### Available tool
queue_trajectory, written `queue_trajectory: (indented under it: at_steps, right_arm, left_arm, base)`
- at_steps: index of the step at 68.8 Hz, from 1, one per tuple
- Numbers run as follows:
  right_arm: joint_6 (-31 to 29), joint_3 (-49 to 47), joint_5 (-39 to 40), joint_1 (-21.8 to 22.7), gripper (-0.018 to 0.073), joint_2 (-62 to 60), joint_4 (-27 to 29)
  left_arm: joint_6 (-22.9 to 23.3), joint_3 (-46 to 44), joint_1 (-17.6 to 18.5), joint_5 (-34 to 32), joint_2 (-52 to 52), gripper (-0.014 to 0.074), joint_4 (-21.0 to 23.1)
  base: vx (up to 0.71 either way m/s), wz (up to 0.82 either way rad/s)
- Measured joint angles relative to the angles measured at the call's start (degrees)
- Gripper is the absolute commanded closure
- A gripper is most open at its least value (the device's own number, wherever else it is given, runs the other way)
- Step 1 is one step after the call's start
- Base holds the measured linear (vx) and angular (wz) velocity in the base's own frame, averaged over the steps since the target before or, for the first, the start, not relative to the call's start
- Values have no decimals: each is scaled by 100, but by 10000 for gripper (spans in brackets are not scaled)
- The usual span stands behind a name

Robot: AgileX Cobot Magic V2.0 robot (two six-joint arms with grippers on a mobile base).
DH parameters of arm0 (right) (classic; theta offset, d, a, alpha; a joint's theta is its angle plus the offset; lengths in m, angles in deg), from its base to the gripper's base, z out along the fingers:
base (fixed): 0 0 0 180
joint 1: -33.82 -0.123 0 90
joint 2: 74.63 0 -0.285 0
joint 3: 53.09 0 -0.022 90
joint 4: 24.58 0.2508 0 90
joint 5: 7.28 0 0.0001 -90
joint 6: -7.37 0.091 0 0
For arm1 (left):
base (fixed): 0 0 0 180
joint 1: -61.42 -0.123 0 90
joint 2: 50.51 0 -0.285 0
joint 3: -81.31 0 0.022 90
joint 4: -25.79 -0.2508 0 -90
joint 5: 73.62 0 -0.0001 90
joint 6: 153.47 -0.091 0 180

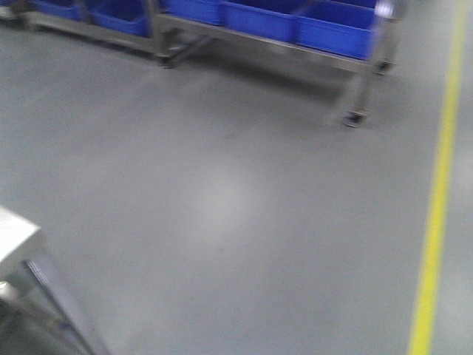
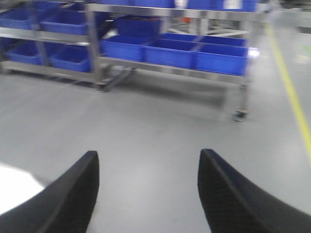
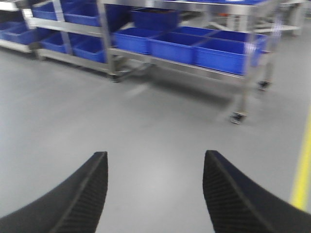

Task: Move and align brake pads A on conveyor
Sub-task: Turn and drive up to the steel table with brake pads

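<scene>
Left gripper (image 2: 148, 194): jaws spread wide, both black textured fingers (image 2: 68, 199) at the bottom edge of the left wrist view. Nothing held, only floor between them.
Right gripper (image 3: 154, 194): same stance, jaws wide apart and empty; bare floor shows through the gap.
Pale patch (image 2: 13, 189): just outside the left gripper's left finger, overexposed; cannot tell what it is.
Steel table corner (image 1: 16, 240): low left in the front view, a slanted leg below it.
Floor (image 3: 146, 141): smooth grey, runs ahead of both jaw pairs to the racks.
Yellow line (image 3: 302, 170): on the floor, right of the right gripper's right finger, running away.
Caster (image 2: 239, 115): ahead of the jaws and a little right, under the rack's corner post.
Steel rack (image 3: 242, 92): well ahead of both grippers, across the far floor.
Blue bins (image 2: 170, 52): in a row on the rack's low shelf, more on the rack to the left — all blurred.
Brake pads A, conveyor: place cannot be told from these views.
</scene>
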Motion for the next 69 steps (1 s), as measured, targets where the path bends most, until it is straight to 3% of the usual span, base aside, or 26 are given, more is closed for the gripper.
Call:
queue_trajectory:
  at_steps: [31, 69]
  right_arm:
    - [0, 0, 0, 0, 136, 0, 0]
    - [0, 0, 0, 0, 136, 0, 0]
  left_arm:
    - [0, 0, 0, 0, 0, 174, 0]
    - [0, 0, 0, 0, 0, 174, 0]
  base:
    - [28, 107]
    - [20, 82]
